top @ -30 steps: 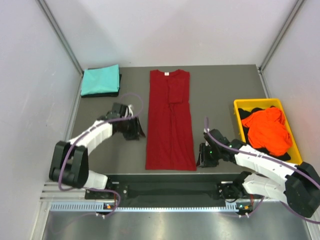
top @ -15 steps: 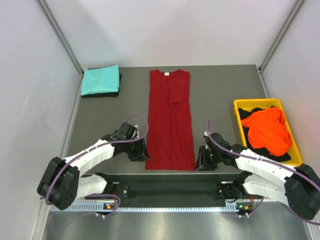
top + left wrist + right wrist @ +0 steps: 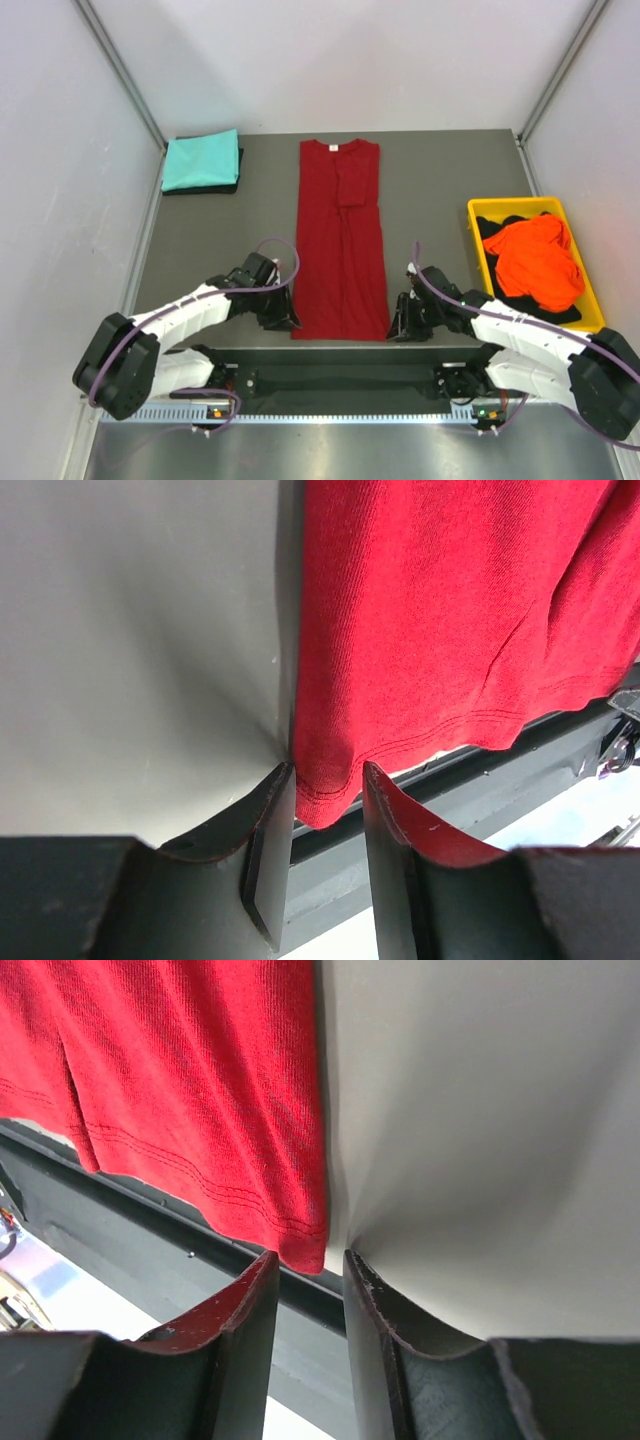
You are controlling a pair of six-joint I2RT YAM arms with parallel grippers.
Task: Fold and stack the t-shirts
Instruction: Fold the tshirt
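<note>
Progress is sitting short of halfway, I judge. The teal t-shirt (image 3: pixel 202 160) is lying folded at the far left corner of the table (image 3: pixel 440 180); the dark red t-shirt (image 3: pixel 340 240) is lying mid-table as a long strip, folded lengthwise only. Your left gripper (image 3: pixel 285 318) and right gripper (image 3: pixel 400 325) are each straddling a near hem corner, jaws apart, not clamping yet. The orange t-shirt (image 3: pixel 535 260) and black t-shirt (image 3: pixel 495 225) are waiting crumpled in the yellow bin (image 3: pixel 515 204).

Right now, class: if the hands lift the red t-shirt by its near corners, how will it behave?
The red t-shirt probably hangs floppy: its thin knit ripples at the hem. Likely light, and long enough to sag.
</note>
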